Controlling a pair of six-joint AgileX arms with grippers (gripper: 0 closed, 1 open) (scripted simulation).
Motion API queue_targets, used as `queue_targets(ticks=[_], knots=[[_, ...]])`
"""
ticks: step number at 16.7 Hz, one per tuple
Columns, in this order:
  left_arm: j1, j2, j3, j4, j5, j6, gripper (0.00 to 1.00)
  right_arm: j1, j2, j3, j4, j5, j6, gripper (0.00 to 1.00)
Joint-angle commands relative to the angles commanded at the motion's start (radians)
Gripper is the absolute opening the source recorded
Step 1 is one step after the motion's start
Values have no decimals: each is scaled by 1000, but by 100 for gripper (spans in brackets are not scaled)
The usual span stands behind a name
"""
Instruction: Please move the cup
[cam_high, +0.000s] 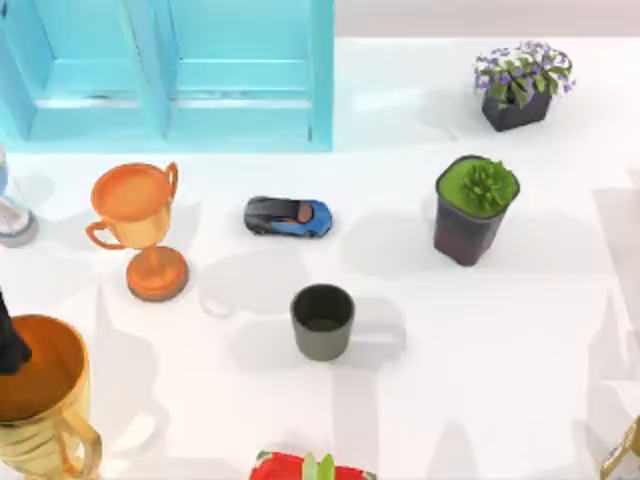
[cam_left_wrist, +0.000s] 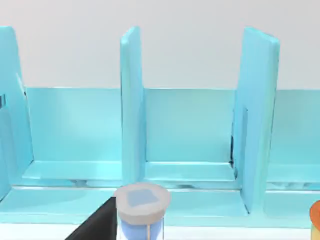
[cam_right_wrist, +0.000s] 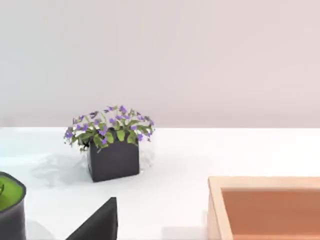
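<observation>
The cup (cam_high: 322, 321), small, dark grey-olive and without a handle, stands upright near the middle of the table, just in front of the blue toy car (cam_high: 288, 216). Nothing touches it. A dark part of my left arm (cam_high: 10, 340) shows at the table's left edge over the gold trophy (cam_high: 40, 400). A black piece of my left gripper (cam_left_wrist: 95, 225) juts into the left wrist view, facing the turquoise shelf (cam_left_wrist: 190, 130). A black piece of my right gripper (cam_right_wrist: 97, 222) likewise shows in the right wrist view, far from the cup.
An orange two-handled trophy (cam_high: 140, 225) stands left of the cup. A dark pot with a green plant (cam_high: 475, 208) stands to its right. A purple-flower pot (cam_high: 520, 85) is at the back right. A red object (cam_high: 310, 468) lies at the front edge, and a wooden box (cam_right_wrist: 265, 207) is by the right gripper.
</observation>
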Motion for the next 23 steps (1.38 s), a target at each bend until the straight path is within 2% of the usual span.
queue_targets(ticks=[5,8,11,16,23], knots=[[-8,34,94,-39,-7,1,100,0,0,0,0,0,0,100],[-34,153,247,-142,-21,-1,100,0,0,0,0,0,0,100],[-76,327,491,-289,-40,-13,100,0,0,0,0,0,0,100],[-192,731,1024,-600,-64,-81,100,0,0,0,0,0,0,100],[-423,1383,1572,-1035,-64,-295,100,0,0,0,0,0,0,100]])
